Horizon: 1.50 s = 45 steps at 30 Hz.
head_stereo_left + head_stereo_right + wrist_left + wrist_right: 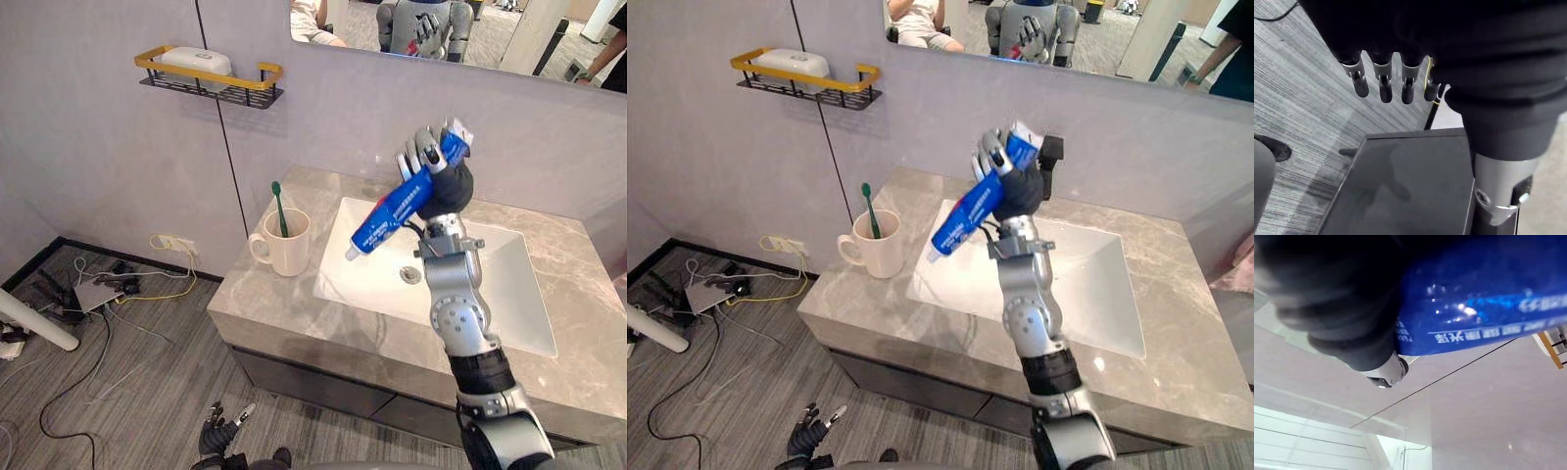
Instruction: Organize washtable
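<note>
Above the sink (495, 289), the right hand (421, 152) holds a blue toothpaste tube (395, 206) well clear of the counter (260, 294). Its fingers are curled round the tube's upper, crimped end. The tube hangs at a slant, with the white cap lowest and pointing down toward the cup side. Gripping it high up leaves the cap end free, which probably suits dropping it nose-first into a holder. A cream cup (289, 250) stands on the counter just beside the sink's left edge, handle turned outward. A green toothbrush (279, 208) stands upright in it, leaning on the rim, and there is room left inside, so the cup looks the likely home for the tube. On the wall above and to the left, a black and yellow wire shelf (245, 90) carries a white box (196, 65). The shelf is a second possible spot, but it lies farther off. The left hand (1382, 83) hangs low beside the cabinet near the floor, idle, fingers loose and straight and holding nothing. Judged stage: tube picked up and in mid-carry, not yet placed.
</note>
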### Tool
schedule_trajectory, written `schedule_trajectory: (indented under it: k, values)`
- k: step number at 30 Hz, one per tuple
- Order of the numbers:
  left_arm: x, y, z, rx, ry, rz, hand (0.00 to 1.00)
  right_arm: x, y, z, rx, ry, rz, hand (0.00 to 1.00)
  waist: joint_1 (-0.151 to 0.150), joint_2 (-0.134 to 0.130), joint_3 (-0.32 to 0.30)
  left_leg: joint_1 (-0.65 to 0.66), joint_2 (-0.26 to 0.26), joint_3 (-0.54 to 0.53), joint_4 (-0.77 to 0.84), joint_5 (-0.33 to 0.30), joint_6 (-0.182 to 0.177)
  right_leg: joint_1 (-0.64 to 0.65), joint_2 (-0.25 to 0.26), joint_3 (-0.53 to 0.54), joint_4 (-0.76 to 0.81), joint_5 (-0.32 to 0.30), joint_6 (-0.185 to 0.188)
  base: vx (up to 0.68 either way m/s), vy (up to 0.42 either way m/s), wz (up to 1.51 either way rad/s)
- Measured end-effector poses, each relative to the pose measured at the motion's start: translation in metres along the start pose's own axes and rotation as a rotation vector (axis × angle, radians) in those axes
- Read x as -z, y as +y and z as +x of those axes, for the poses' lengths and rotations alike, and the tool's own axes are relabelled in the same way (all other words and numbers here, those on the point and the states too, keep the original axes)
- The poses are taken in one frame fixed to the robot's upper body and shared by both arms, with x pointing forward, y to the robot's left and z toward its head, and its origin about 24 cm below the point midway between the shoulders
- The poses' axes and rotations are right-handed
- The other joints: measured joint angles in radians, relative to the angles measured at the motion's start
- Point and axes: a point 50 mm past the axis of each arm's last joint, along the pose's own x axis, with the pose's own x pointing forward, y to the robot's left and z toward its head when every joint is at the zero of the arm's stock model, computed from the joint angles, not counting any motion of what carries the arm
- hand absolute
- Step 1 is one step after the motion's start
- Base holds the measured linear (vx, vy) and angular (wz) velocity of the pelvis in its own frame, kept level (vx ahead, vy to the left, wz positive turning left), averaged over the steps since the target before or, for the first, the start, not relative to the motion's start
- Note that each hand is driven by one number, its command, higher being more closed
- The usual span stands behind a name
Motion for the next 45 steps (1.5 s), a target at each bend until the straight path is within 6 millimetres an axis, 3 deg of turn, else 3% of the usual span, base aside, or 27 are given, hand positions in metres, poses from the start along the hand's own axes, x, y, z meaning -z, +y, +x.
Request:
schedule_trajectory:
  k: [6, 13, 27, 34, 45]
  values:
    - [0.001, 0.005, 0.004, 0.03, 0.008, 0.091, 0.0, 0.007, 0.008, 0.03, -0.052, 0.064, -0.101, 1.0, 0.007, 0.0, 0.014, -0.006, 0.001, -0.002, 0.0, 0.0, 0.0, -0.003, 0.002, -0.001, -0.004, 0.0, 0.0, 0.0, 0.0, 0.0]
    - [0.018, 0.018, 0.002, 0.018, 0.085, 0.151, 0.0, 0.012, 0.017, 0.051, -0.079, 0.103, -0.169, 1.0, 0.018, -0.007, 0.025, -0.013, 0.001, -0.003, 0.001, 0.0, 0.0, -0.002, 0.003, -0.002, -0.009, 0.0, -0.001, 0.0, 0.0, 0.0]
    - [0.025, 0.018, 0.001, 0.07, 0.119, 0.229, 0.0, 0.015, 0.037, 0.088, -0.1, 0.116, -0.21, 1.0, 0.061, -0.001, 0.046, -0.024, 0.001, -0.022, 0.001, 0.0, -0.002, -0.005, 0.006, -0.021, -0.014, 0.001, -0.001, -0.02, -0.009, 0.03]
    - [0.028, 0.02, 0.0, 0.066, 0.138, 0.232, 0.0, 0.028, 0.046, 0.088, -0.111, 0.154, -0.198, 1.0, 0.064, -0.003, 0.052, -0.037, 0.001, -0.026, 0.001, 0.0, -0.002, -0.016, 0.007, -0.026, -0.017, 0.001, -0.001, -0.01, -0.009, 0.02]
    - [0.029, 0.02, 0.0, 0.068, 0.144, 0.237, 0.0, 0.043, 0.043, 0.086, -0.094, 0.219, -0.232, 1.0, 0.066, 0.0, 0.054, -0.036, 0.005, -0.026, 0.001, -0.004, -0.007, -0.016, 0.008, -0.026, -0.012, 0.001, -0.002, -0.02, -0.005, 0.0]
